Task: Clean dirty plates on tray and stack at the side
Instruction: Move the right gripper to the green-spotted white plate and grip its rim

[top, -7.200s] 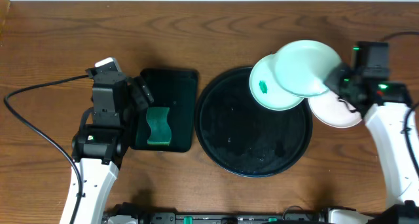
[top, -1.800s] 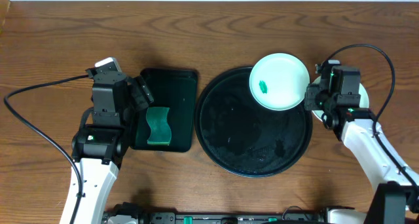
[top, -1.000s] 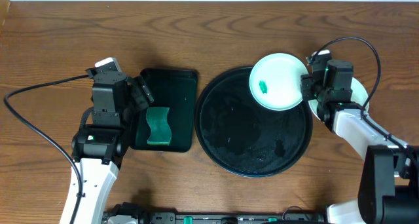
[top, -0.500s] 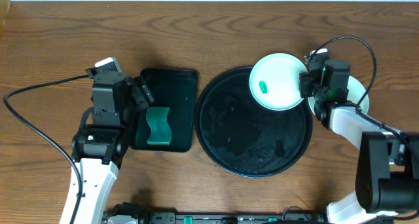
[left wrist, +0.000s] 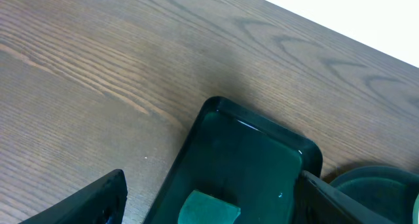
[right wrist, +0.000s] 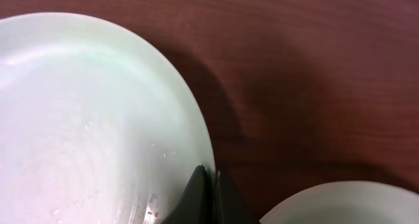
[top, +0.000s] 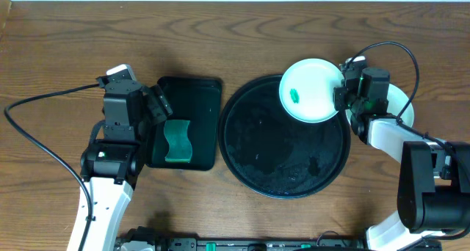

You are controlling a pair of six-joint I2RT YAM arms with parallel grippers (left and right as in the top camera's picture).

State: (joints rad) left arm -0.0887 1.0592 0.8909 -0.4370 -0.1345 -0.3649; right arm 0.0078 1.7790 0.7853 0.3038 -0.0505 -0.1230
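Mostly hidden under the right arm, the side stack showed only an edge; its plates could not be counted. The smeared plate lay over the far right rim of the round tray. The right gripper had pinched tight on that plate's edge; 1 second earlier its jaws stood apart. The left gripper hung wide open near the sponge, empty, unmoved.

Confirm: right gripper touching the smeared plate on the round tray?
Touching. Right wrist view: the right gripper is shut on the plate rim, no gap.
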